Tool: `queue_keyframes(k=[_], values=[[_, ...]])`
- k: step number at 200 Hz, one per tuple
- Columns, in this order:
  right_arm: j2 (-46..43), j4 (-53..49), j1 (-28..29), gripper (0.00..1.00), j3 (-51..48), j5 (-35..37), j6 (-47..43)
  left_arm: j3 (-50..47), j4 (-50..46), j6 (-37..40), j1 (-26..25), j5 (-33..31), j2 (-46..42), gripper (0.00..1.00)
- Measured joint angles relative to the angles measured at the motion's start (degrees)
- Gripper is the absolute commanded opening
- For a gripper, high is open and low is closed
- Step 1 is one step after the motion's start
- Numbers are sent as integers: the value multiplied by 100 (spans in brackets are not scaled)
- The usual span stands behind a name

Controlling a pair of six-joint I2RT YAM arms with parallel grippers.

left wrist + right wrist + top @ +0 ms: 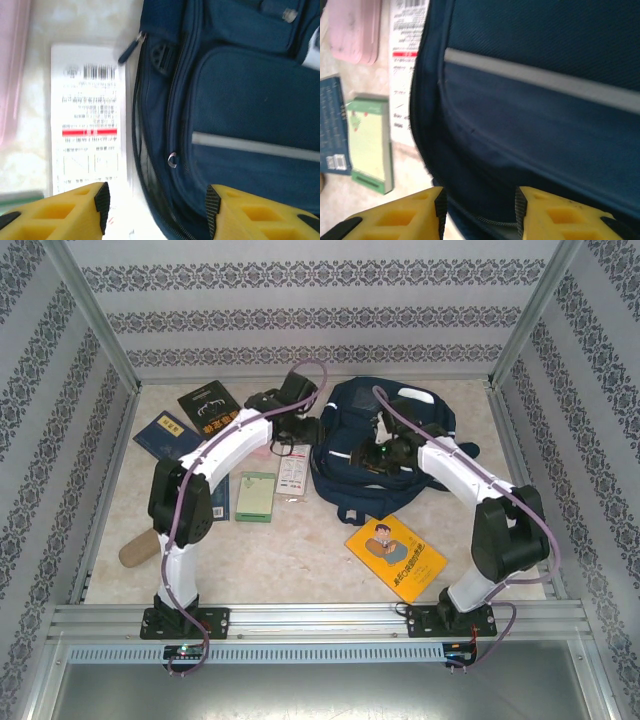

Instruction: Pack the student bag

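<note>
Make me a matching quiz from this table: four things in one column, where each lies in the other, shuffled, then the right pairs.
Things:
1. yellow book
2. green notebook
3. black book
4. white packet

Places:
A. farthest back on the left
B. right beside the bag's left edge
C. nearer than the bag, on the right
D. just left of the white packet

Pairs: 1-C, 2-D, 3-A, 4-B
</note>
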Motion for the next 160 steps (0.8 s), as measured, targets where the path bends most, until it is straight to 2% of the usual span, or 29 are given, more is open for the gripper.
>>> queue_keyframes(k=[24, 39, 57, 82, 108, 160], values=[[538, -162, -129, 44, 660, 153, -396, -776, 262, -431, -273, 52, -74, 46], [951, -197, -136, 48, 1003, 249, -581, -1115, 297, -741, -546, 85, -63, 43], [1386, -247, -136, 52, 1246, 402, -756, -1281, 323, -1091, -872, 68, -48, 40], [1862, -365, -173, 52, 1401, 629, -848, -1268, 435, -1478, -1176, 35, 101, 34], [2149, -420, -358, 52, 1469, 809, -807, -916, 396, -1611, -1196, -103, 501, 31], [2170, -313, -907, 54, 1589, 883, -603, 807, 39, -1401, -1058, -415, 1714, 30]])
